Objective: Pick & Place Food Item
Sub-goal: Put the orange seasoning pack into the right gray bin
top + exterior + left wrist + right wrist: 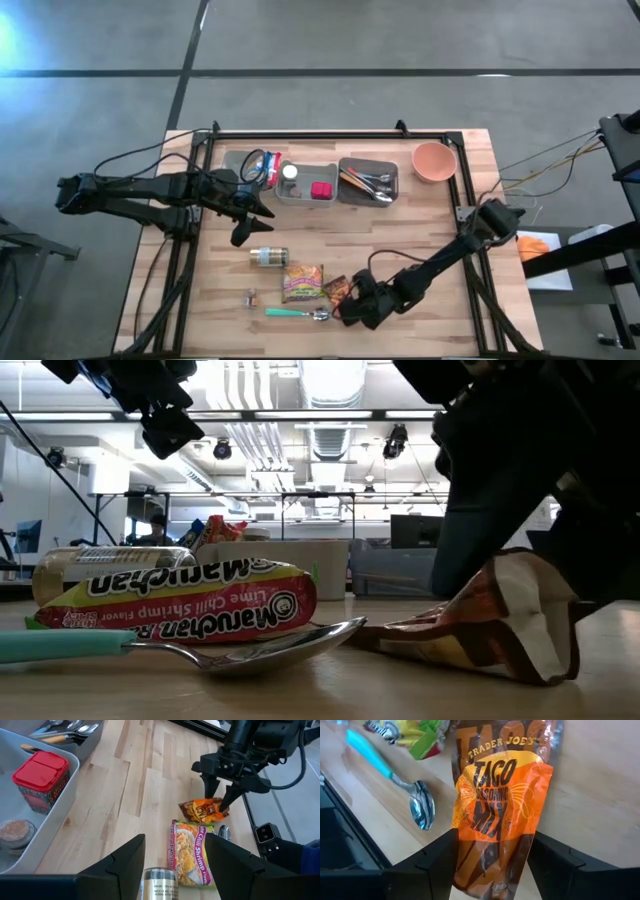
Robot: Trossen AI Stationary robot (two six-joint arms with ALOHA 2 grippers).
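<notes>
An orange and brown taco seasoning packet lies flat on the wooden table near its front edge, just right of a ramen packet. My right gripper stands open over the taco packet's near end, one finger on each side of it; in the left wrist view the right gripper points down at the taco packet. My left gripper hangs open above the table's left middle, with nothing between its fingers. My right gripper straddles the taco packet's near end from above, slanting down, one finger along each long edge. Whether the fingers touch the packet, I cannot tell. The packet rests on the table.
A teal-handled spoon lies at the front edge beside the taco packet. A glass jar lies on its side behind the ramen. At the back stand a grey bin with a red tin, a cutlery bin and an orange bowl.
</notes>
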